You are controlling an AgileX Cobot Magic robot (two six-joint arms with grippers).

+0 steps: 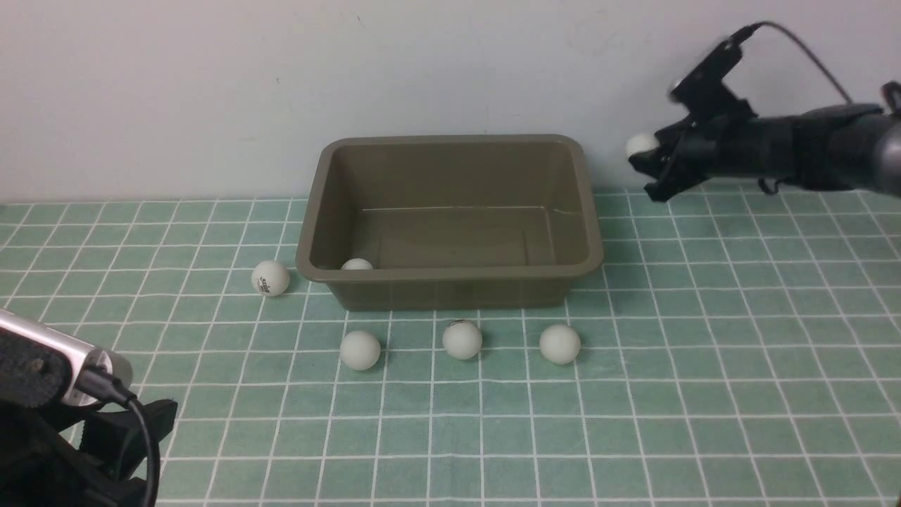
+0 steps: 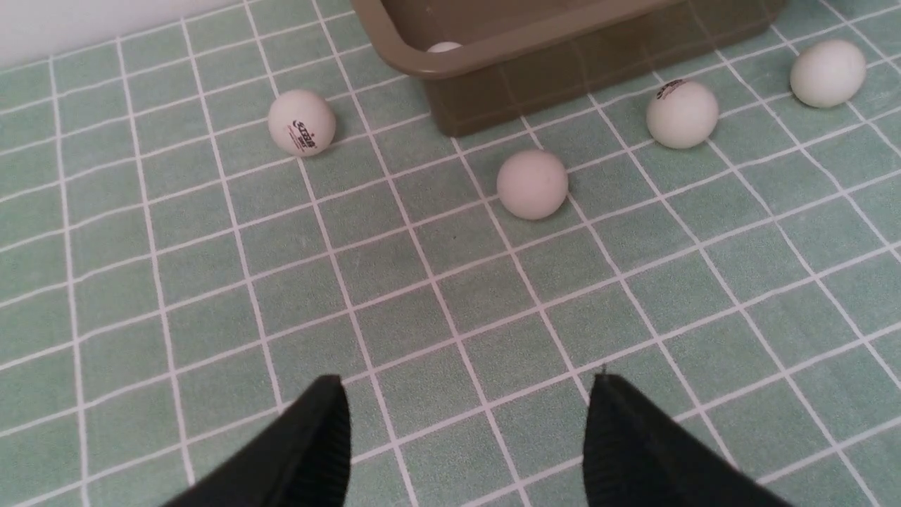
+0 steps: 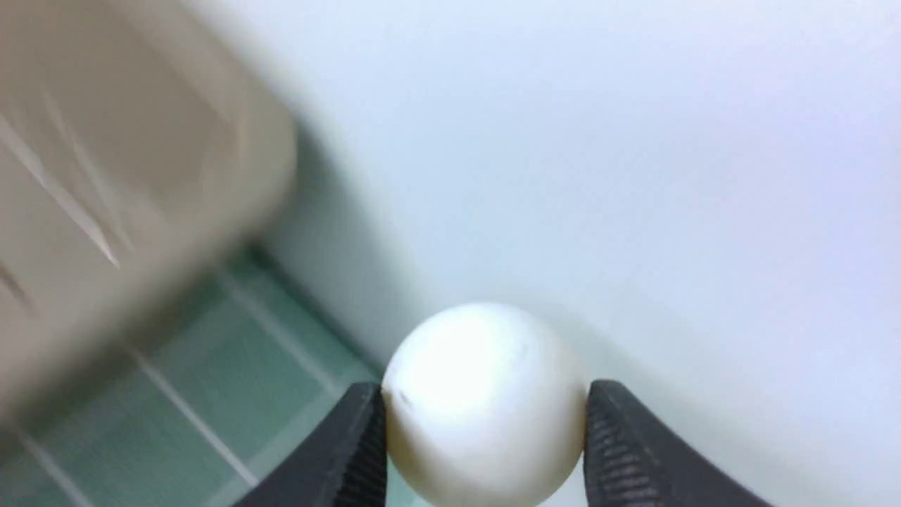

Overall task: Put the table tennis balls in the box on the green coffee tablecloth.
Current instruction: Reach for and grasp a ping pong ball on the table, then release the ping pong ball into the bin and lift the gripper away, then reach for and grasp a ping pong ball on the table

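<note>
Table tennis ball (image 3: 484, 415), matte white, sits in ribbed right claw (image 3: 486, 394).

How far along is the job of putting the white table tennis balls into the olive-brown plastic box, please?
Done: one white ball lies inside the olive-brown rectangular plastic box. In hand: the right gripper is shut on a second ball, raised beside the box. Left: four balls on the teal-green checked tablecloth; the left gripper is open, empty.
</note>
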